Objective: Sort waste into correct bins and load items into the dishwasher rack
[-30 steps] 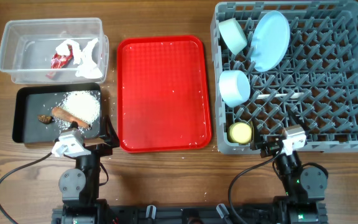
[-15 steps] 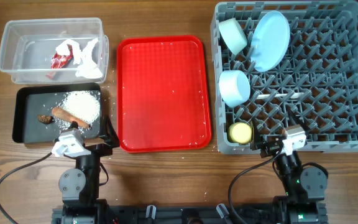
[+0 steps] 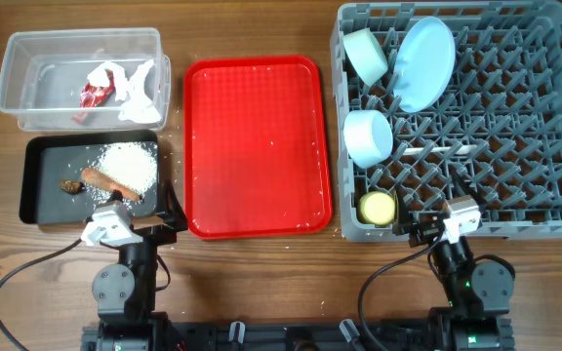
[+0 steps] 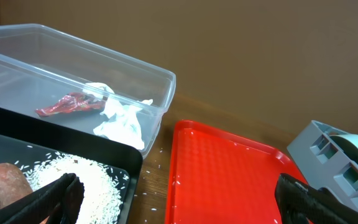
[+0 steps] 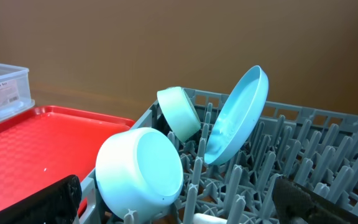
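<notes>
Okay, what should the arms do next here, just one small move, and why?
Probably nothing more than parking: the red wrapper and white paper sit in the clear tub, rice, stick and scrap in the black tray, and plate, bowls, cup and spoon in the rack. The left gripper and right gripper are open and empty.

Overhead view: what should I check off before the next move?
1. Plate, bowls, yellow cup in dishwasher rack: ok.
2. White spoon lying across the rack's pegs: ok.
3. Red wrapper, crumpled paper in clear tub: ok.
4. Rice, carrot stick, brown scrap in black tray: ok.
5. Red serving tray cleared: not ok, stray rice grains remain.
6. Left gripper, right gripper open and empty: ok.
</notes>
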{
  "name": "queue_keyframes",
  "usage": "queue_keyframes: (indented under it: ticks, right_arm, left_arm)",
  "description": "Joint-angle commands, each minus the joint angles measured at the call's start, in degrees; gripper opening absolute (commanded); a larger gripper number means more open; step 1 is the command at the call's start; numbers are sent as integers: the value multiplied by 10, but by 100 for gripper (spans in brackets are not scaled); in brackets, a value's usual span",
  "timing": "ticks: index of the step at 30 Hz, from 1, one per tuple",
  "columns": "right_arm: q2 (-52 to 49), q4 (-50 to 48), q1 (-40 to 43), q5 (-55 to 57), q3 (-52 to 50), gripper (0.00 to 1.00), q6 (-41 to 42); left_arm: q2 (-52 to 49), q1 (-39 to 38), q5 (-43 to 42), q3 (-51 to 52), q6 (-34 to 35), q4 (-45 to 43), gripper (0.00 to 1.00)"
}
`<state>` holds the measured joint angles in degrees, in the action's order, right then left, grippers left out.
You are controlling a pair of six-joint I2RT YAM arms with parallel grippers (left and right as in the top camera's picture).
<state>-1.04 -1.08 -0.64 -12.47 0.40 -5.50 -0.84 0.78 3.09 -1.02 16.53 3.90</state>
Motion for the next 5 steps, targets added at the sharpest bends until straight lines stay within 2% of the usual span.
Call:
queue_keyframes:
  ticks: [1, 5]
  right_arm:
    - [2, -1, 3, -9, -1, 100, -5]
    - [2, -1, 3, -9, -1, 100, -5]
  left_arm:
    - [7, 3, -2, 6, -13, 1, 100]
    - [7, 3, -2, 6, -13, 1, 100]
